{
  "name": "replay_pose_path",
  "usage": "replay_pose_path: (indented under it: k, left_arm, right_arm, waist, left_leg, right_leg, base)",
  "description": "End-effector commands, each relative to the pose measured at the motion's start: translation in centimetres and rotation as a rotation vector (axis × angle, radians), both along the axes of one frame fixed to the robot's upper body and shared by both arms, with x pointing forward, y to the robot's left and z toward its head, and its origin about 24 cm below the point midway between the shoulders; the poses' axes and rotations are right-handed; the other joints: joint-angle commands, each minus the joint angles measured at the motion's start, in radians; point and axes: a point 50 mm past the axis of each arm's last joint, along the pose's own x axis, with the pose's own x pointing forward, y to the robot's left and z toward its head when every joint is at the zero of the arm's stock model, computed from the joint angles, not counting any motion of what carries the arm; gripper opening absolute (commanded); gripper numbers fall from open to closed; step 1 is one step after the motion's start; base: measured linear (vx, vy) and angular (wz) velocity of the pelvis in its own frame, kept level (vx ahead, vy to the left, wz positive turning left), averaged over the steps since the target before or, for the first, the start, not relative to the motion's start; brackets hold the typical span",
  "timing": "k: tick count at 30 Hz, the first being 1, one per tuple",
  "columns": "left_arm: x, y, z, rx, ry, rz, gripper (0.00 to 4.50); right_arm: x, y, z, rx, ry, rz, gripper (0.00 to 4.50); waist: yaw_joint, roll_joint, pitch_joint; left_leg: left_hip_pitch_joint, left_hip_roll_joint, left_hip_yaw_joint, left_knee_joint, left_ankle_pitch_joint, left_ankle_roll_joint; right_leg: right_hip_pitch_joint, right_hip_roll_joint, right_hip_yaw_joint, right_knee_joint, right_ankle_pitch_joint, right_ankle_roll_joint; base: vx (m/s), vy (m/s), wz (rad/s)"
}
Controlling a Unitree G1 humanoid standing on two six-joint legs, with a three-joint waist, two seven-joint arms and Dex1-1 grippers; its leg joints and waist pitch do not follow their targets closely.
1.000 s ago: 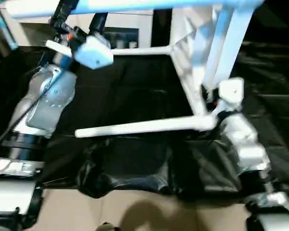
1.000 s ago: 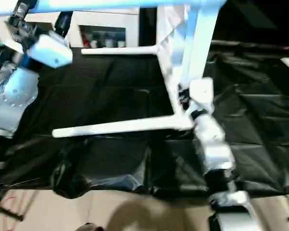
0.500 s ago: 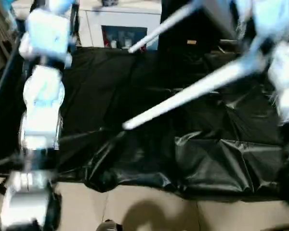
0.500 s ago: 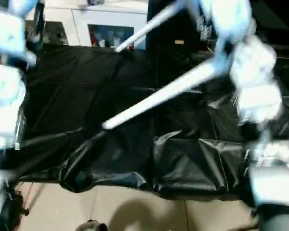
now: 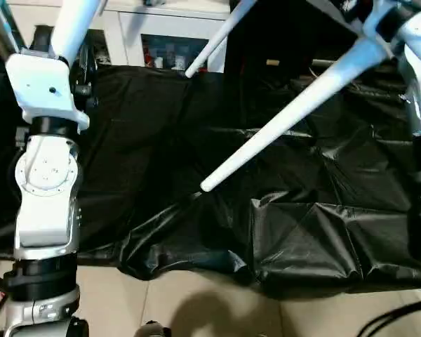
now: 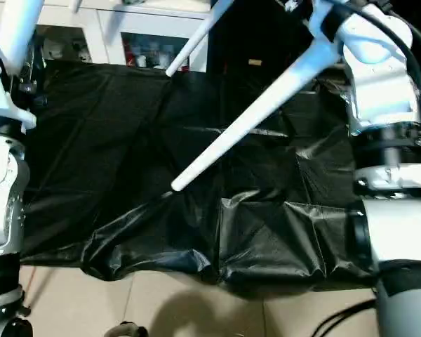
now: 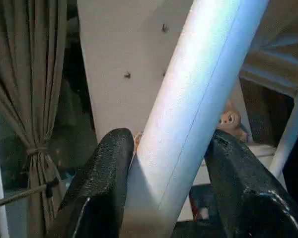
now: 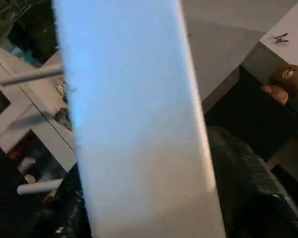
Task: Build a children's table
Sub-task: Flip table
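- Left arm [image 5: 45,175]: raised upright at the left side of the head views, silver forearm below, white wrist block above.
- Left gripper [image 7: 171,163]: two black fingers [image 7: 102,183] set either side of a white table leg [image 7: 198,99], pads against its flanks; closed on the leg.
- Right arm [image 6: 393,175]: raised at the right side of the head views, white wrist housing near the top, black cabling looped over it.
- Right gripper [image 8: 149,208]: two dark fingers [image 8: 243,188] visible either side of a broad white board [image 8: 134,114] close before the camera; grip state not discernible.
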Motion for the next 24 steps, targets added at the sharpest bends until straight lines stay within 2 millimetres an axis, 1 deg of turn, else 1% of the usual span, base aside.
replay_pose_path:
  k: [1, 2, 3, 4, 5, 6, 7, 8, 9, 10, 11, 12, 14, 15, 16, 17, 18, 19, 20, 21, 22, 23, 24]
  left_arm:
    - [0.7, 0.8, -2.4, -0.088, 0.139, 0.023, 2.17]
    - [0.7, 0.8, -2.4, -0.083, 0.14, 0.021, 2.17]
    - [0.7, 0.7, -2.4, -0.08, 0.14, 0.02, 2.13]
    - [0.7, 0.7, -2.4, -0.077, 0.143, 0.018, 2.13]
    - [0.7, 0.7, -2.4, -0.077, 0.143, 0.018, 2.11]
    - [0.7, 0.6, -2.3, -0.075, 0.147, 0.016, 2.11]
    - [0.7, 0.6, -2.3, -0.075, 0.147, 0.016, 2.11]
    - [0.8, 0.6, -2.3, -0.073, 0.15, 0.014, 2.05]
    - [0.9, 0.6, -2.3, -0.07, 0.155, 0.012, 1.98]
    - [1.0, 0.5, -2.2, -0.068, 0.158, 0.01, 1.93]
    - [1.0, 0.5, -2.2, -0.067, 0.16, 0.008, 1.93]
    - [1.0, 0.5, -2.2, -0.066, 0.162, 0.006, 1.91]
    - [1.1, 0.5, -2.2, -0.065, 0.165, 0.005, 1.88]
    - [1.1, 0.5, -2.2, -0.062, 0.167, 0.003, 1.86]
    - [1.1, 0.5, -2.2, -0.062, 0.169, 0.003, 1.85]
    - [1.1, 0.5, -2.2, -0.061, 0.171, 0.003, 1.85]
    - [1.1, 0.5, -2.3, -0.06, 0.174, 0.001, 1.85]
    - [1.1, 0.5, -2.3, -0.059, 0.177, 0.001, 1.85]
    - [1.1, 0.5, -2.3, -0.059, 0.178, 0.001, 1.85]
    - [1.2, 0.6, -2.4, -0.061, 0.185, -0.001, 1.85]
    - [1.2, 0.6, -2.5, -0.06, 0.192, -0.001, 1.85]
    - [1.2, 0.6, -2.6, -0.062, 0.199, -0.003, 1.85]
    - [1.2, 0.6, -2.9, -0.063, 0.213, -0.007, 1.85]
  right_arm:
    - [-1.3, 0.7, 2.2, 0.057, -0.135, 0.131, 2.93]
    - [-1.4, 0.7, 2.2, 0.061, -0.147, 0.132, 2.93]
    - [-1.4, 0.7, 2.2, 0.063, -0.156, 0.132, 3.21]
    - [-1.5, 0.8, 2.2, 0.076, -0.165, 0.142, 3.21]
    - [-1.5, 0.8, 2.2, 0.076, -0.165, 0.142, 3.26]
    - [-2.2, 0.8, 2.6, 0.155, -0.222, 0.203, 3.26]
    - [-2.2, 0.8, 2.6, 0.155, -0.222, 0.203, 3.26]
    - [-2.9, 1.0, 2.9, 0.202, -0.256, 0.267, 3.26]
    - [-3.6, 1.3, 3.0, 0.248, -0.277, 0.355, 3.26]
    - [-4.1, 1.7, 3.0, 0.27, -0.273, 0.424, 3.26]
    - [-4.3, 1.9, 2.9, 0.28, -0.266, 0.456, 3.26]
    - [-4.6, 2.3, 2.7, 0.283, -0.25, 0.507, 3.26]
    - [-4.9, 2.7, 2.3, 0.269, -0.235, 0.542, 3.26]
    - [-5.3, 3.4, 1.5, 0.241, -0.202, 0.586, 3.26]
    - [-5.4, 3.6, 1.0, 0.227, -0.186, 0.598, 3.26]
    - [-5.6, 3.9, 0.5, 0.218, -0.172, 0.614, 3.26]
    - [-5.9, 4.2, -0.3, 0.215, -0.151, 0.637, 3.26]
    - [-6.1, 4.3, -0.6, 0.218, -0.139, 0.649, 3.26]
    - [-6.2, 4.4, -0.8, 0.22, -0.132, 0.656, 3.26]
    - [-6.7, 5.0, -1.7, 0.22, -0.097, 0.683, 3.26]
    - [-7.1, 5.4, -2.2, 0.212, -0.082, 0.694, 3.26]
    - [-7.3, 5.6, -2.5, 0.213, -0.069, 0.703, 3.26]
    - [-7.5, 5.9, -2.8, 0.219, -0.054, 0.707, 3.26]
  waist:
    - [-0.009, 0.003, -0.068]
    - [-0.008, 0.003, -0.069]
    - [-0.008, 0.003, -0.068]
    - [-0.007, 0.006, -0.069]
    - [-0.007, 0.006, -0.069]
    - [-0.007, 0.002, -0.072]
    - [-0.011, -0.004, -0.073]
    - [-0.007, 0.003, -0.075]
    - [-0.001, 0.013, -0.079]
    - [-0.003, 0.017, -0.079]
    - [-0.003, 0.017, -0.079]
    - [-0.002, 0.02, -0.079]
    - [-0.003, 0.015, -0.078]
    - [-0.001, 0.016, -0.075]
    - [0.0, 0.017, -0.074]
    - [-0.002, 0.016, -0.073]
    - [-0.002, 0.016, -0.07]
    - [-0.003, 0.016, -0.07]
    - [-0.004, 0.015, -0.068]
    - [-0.007, 0.018, -0.061]
    - [-0.008, 0.016, -0.059]
    - [-0.011, 0.017, -0.058]
    - [-0.015, 0.012, -0.06]
  left_leg:
    - [0.037, 0.029, -0.016, -0.064, -0.31, -0.021]
    - [0.037, 0.029, -0.016, -0.064, -0.313, -0.023]
    - [0.038, 0.028, -0.015, -0.064, -0.318, -0.023]
    - [0.038, 0.027, -0.015, -0.063, -0.317, -0.025]
    - [0.038, 0.027, -0.015, -0.063, -0.317, -0.025]
    - [0.036, 0.028, -0.014, -0.063, -0.321, -0.018]
    - [0.029, 0.026, -0.017, -0.062, -0.308, -0.007]
    - [0.03, 0.026, -0.016, -0.062, -0.289, -0.003]
    - [0.029, 0.029, -0.016, -0.057, -0.207, 0.019]
    - [0.027, 0.031, -0.017, -0.058, -0.189, 0.024]
    - [0.027, 0.031, -0.017, -0.058, -0.189, 0.024]
    - [0.029, 0.033, -0.018, -0.057, -0.174, 0.021]
    - [0.03, 0.033, -0.018, -0.058, -0.191, 0.009]
    - [0.035, 0.033, -0.016, -0.06, -0.214, 0.0]
    - [0.038, 0.036, -0.017, -0.063, -0.238, -0.012]
    - [0.038, 0.035, -0.017, -0.064, -0.25, -0.019]
    - [0.04, 0.035, -0.017, -0.067, -0.285, -0.031]
    - [0.042, 0.035, -0.018, -0.069, -0.304, -0.039]
    - [0.041, 0.034, -0.02, -0.071, -0.314, -0.043]
    - [0.045, 0.033, -0.021, -0.077, -0.369, -0.056]
    - [0.047, 0.032, -0.022, -0.078, -0.392, -0.062]
    - [0.055, 0.031, -0.023, -0.081, -0.444, -0.065]
    - [0.051, 0.028, -0.028, -0.081, -0.447, -0.06]
  right_leg:
    - [0.026, -0.026, 0.026, -0.083, -0.201, -0.148]
    - [0.026, -0.027, 0.026, -0.083, -0.202, -0.147]
    - [0.024, -0.026, 0.027, -0.084, -0.202, -0.147]
    - [0.025, -0.027, 0.027, -0.083, -0.196, -0.148]
    - [0.025, -0.027, 0.027, -0.083, -0.196, -0.148]
    - [0.027, -0.031, 0.027, -0.082, -0.184, -0.144]
    - [0.031, -0.03, 0.025, -0.079, -0.189, -0.135]
    - [0.031, -0.03, 0.026, -0.079, -0.178, -0.137]
    - [0.034, -0.028, 0.028, -0.069, -0.058, -0.162]
    - [0.036, -0.026, 0.027, -0.066, -0.026, -0.17]
    - [0.036, -0.026, 0.027, -0.066, -0.026, -0.17]
    - [0.038, -0.021, 0.023, -0.059, 0.026, -0.188]
    - [0.041, -0.02, 0.023, -0.059, 0.024, -0.195]
    - [0.037, -0.02, 0.025, -0.064, -0.001, -0.196]
    - [0.036, -0.023, 0.025, -0.068, -0.036, -0.192]
    - [0.036, -0.023, 0.026, -0.07, -0.052, -0.19]
    - [0.035, -0.024, 0.026, -0.076, -0.099, -0.181]
    - [0.035, -0.026, 0.028, -0.078, -0.125, -0.171]
    - [0.034, -0.025, 0.027, -0.081, -0.145, -0.164]
    - [0.03, -0.025, 0.027, -0.089, -0.224, -0.149]
    - [0.029, -0.026, 0.028, -0.094, -0.261, -0.138]
    - [0.024, -0.028, 0.029, -0.103, -0.328, -0.113]
    - [0.028, -0.029, 0.028, -0.105, -0.373, -0.089]
  base:
    - [0.0, 0.0, 0.0]
    - [0.0, 0.0, 0.0]
    - [0.0, 0.0, 0.0]
    - [0.0, 0.0, 0.0]
    - [0.0, 0.0, 0.0]
    - [0.0, 0.0, 0.0]
    - [0.0, 0.0, 0.0]
    - [0.0, 0.0, 0.0]
    - [0.0, 0.0, 0.0]
    - [0.0, 0.0, 0.0]
    - [0.0, 0.0, 0.0]
    - [0.0, 0.0, 0.0]
    - [0.0, 0.0, 0.0]
    - [0.0, 0.0, 0.0]
    - [0.0, 0.0, 0.0]
    - [0.0, 0.0, 0.0]
    - [0.0, 0.0, 0.0]
    - [0.0, 0.0, 0.0]
    - [0.0, 0.0, 0.0]
    - [0.0, 0.0, 0.0]
    - [0.0, 0.0, 0.0]
    - [0.0, 0.0, 0.0]
    - [0.0, 0.0, 0.0]
